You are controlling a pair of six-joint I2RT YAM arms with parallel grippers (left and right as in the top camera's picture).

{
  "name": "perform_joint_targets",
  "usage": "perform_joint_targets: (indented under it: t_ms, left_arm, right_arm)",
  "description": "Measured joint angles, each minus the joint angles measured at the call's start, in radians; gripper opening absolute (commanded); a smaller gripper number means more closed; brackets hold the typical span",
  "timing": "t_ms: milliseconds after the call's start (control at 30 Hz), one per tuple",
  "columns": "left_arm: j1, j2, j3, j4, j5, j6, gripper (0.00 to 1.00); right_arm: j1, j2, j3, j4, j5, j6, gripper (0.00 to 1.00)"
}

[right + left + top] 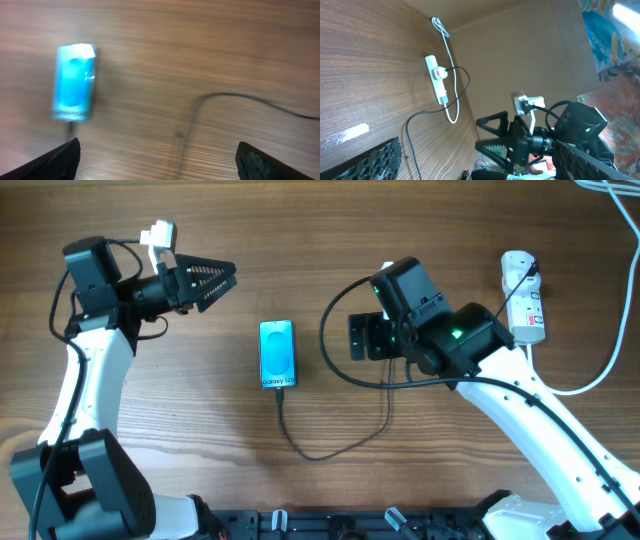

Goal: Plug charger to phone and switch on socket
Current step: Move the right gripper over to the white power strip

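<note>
The phone point(277, 354) lies flat mid-table with its blue screen up. It shows blurred in the right wrist view point(74, 82). The thin black charger cable point(330, 453) meets the phone's lower edge, loops right and runs under my right arm to the white socket point(525, 298). A white plug sits in the socket. The socket also shows in the left wrist view point(437, 80). My left gripper point(205, 280) is open and empty, left of the phone and above the table. My right gripper point(362, 337) is open and empty, right of the phone; its fingers point(165, 165) frame the cable point(200, 107).
The socket's thick white cord point(600, 375) curves to a coil at the back right table corner. My right arm point(545, 140) shows in the left wrist view, beyond my own left fingers point(477, 167). Arm bases stand along the front edge.
</note>
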Motion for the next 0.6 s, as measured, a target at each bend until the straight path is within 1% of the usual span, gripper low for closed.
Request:
perform_joint_targets:
  t_ms: [33,100,300,600]
  left_arm:
    - [0.000,0.000,0.000,0.000,0.000,0.000,1.00]
    - [0.000,0.000,0.000,0.000,0.000,0.000,1.00]
    - [0.000,0.000,0.000,0.000,0.000,0.000,1.00]
    - [0.000,0.000,0.000,0.000,0.000,0.000,1.00]
  right_arm:
    - [-0.001,0.000,0.000,-0.016,0.064,0.005,1.00]
    - [-0.016,0.000,0.000,-0.026,0.119,0.013,1.00]
    - [-0.156,0.000,0.000,-0.031,0.169,0.039,1.00]
    - [-0.483,0.000,0.000,-0.031,0.185,0.046,1.00]
